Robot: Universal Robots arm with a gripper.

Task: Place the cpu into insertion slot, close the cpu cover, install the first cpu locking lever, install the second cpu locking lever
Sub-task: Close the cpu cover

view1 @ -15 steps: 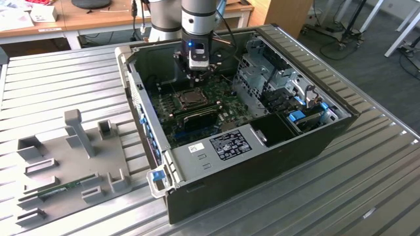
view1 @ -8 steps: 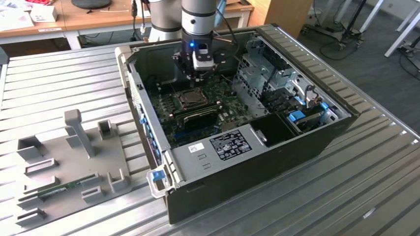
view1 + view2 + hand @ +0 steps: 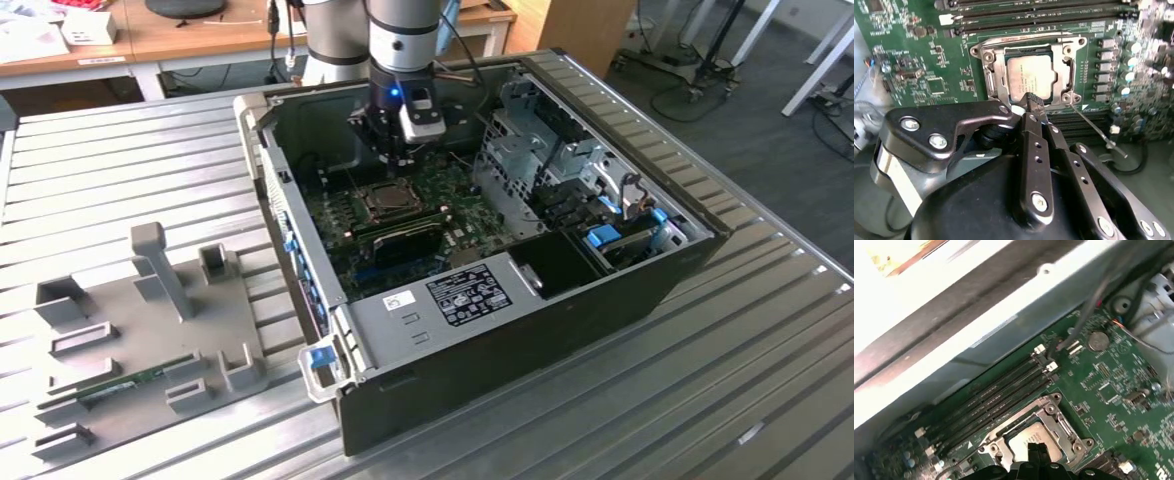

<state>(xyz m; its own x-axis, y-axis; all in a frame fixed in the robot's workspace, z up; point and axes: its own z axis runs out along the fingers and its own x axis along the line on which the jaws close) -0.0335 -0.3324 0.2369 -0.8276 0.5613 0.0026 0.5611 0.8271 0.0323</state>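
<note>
The hand [image 3: 400, 150] hangs inside the open computer case [image 3: 534, 340], at the upper centre of the exterior view, directly above the green motherboard [image 3: 909, 75]. Its fingers are together with nothing visible between them. In the second wrist view the tips sit at the edge of the cpu cover [image 3: 1026, 45]; whether they touch it cannot be told. The cpu [image 3: 1029, 75] lies flat in the insertion slot [image 3: 387, 207], near the centre of the exterior view, silver top up. The cpu cover is lowered over it, its frame surrounding the chip's top. One cpu locking lever [image 3: 1094, 127], a thin wire rod, stands out from a socket corner over the long black slots [image 3: 1081, 122] and appears unlatched. The state of the other lever cannot be determined. Handling, as a judgement: the cpu is light, rigid and fragile on its contact side, so hold it by opposite edges only. The cover is thin, stiff sheet metal pivoting on its hinge, so press on the frame. The lever is likely springy and slippery, so take it at its free end. The case rests on the slatted metal counter [image 3: 721, 400].
</note>
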